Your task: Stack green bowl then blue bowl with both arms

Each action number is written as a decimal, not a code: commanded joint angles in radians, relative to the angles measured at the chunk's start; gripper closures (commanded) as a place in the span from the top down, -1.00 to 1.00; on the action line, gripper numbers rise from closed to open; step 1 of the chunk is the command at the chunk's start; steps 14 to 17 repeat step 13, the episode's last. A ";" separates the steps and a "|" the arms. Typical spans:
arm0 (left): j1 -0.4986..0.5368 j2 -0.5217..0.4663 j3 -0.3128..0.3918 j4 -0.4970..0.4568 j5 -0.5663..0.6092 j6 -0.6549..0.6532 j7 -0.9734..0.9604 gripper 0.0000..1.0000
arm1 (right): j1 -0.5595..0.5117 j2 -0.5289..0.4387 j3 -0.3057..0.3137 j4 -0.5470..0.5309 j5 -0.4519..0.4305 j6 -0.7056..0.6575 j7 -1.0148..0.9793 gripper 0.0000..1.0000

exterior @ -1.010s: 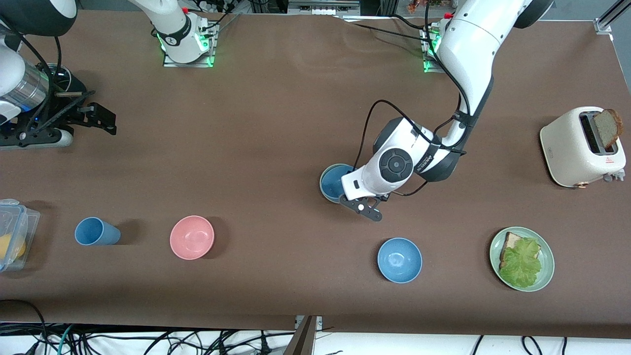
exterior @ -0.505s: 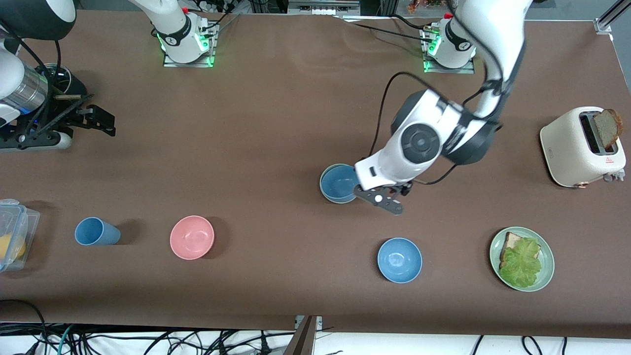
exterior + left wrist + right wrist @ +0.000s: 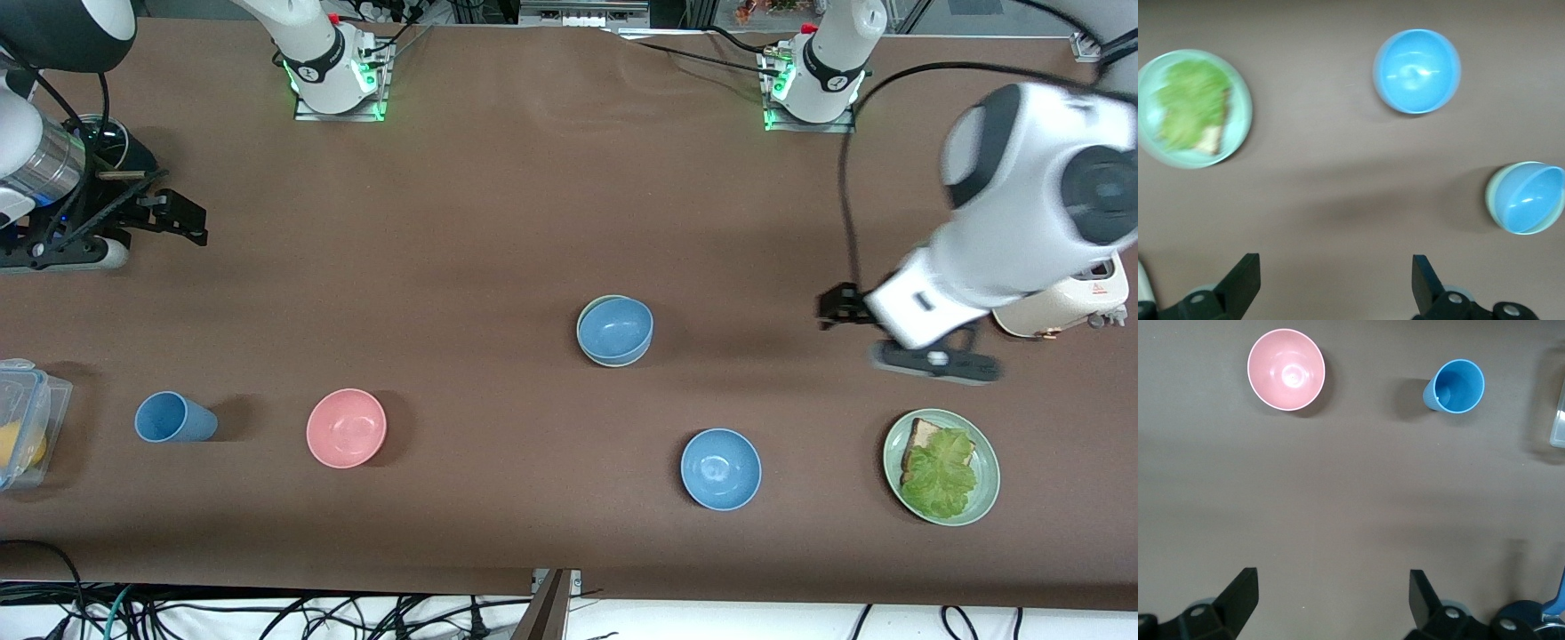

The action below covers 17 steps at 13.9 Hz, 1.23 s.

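Note:
The blue bowl (image 3: 616, 327) sits nested inside the green bowl (image 3: 590, 355) at the table's middle; only the green rim shows. In the left wrist view the blue bowl (image 3: 1531, 199) shows inside the green rim (image 3: 1491, 197). A second, look-alike blue bowl (image 3: 721, 468) stands alone nearer the front camera and also shows in the left wrist view (image 3: 1417, 70). My left gripper (image 3: 845, 309) is up in the air over bare table between the stack and the toaster, open and empty (image 3: 1335, 287). My right gripper (image 3: 173, 216) waits, open and empty (image 3: 1331, 600), over the right arm's end of the table.
A pink bowl (image 3: 346, 428) and a blue cup (image 3: 173, 418) stand toward the right arm's end, beside a clear plastic container (image 3: 22, 418). A green plate with bread and lettuce (image 3: 982, 498) and a toaster (image 3: 1067, 307), partly hidden by the left arm, are at the left arm's end.
My left gripper has risen off the stacked bowls and swung toward the toaster end, leaving the blue bowl in the green bowl. The right arm has hardly moved.

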 commanded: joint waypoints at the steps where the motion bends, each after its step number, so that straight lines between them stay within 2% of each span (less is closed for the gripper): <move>1: 0.036 -0.105 -0.005 -0.037 -0.022 -0.084 -0.007 1.00 | -0.010 0.005 0.004 0.022 0.002 -0.019 -0.005 1.00; 2: 0.036 -0.159 -0.003 -0.094 -0.025 -0.090 -0.008 1.00 | -0.010 0.005 0.004 0.022 0.002 -0.019 -0.005 1.00; 4: 0.033 -0.311 0.015 -0.268 -0.034 -0.091 -0.018 1.00 | -0.017 0.007 0.004 0.022 0.002 -0.019 -0.006 0.99; 5: 0.017 -0.351 0.027 -0.322 -0.034 -0.087 -0.027 1.00 | -0.019 0.007 0.004 0.022 0.004 -0.019 -0.006 1.00; 7: -0.032 -0.359 0.030 -0.331 -0.023 -0.088 -0.021 1.00 | -0.019 0.007 0.004 0.022 0.004 -0.019 -0.005 1.00; 12: 0.022 -0.281 0.029 -0.262 -0.051 -0.091 -0.015 1.00 | -0.019 0.007 0.004 0.022 0.004 -0.019 -0.005 1.00; 17: 0.022 -0.275 0.029 -0.251 -0.051 -0.094 -0.016 1.00 | -0.019 0.007 0.004 0.022 0.004 -0.019 -0.005 1.00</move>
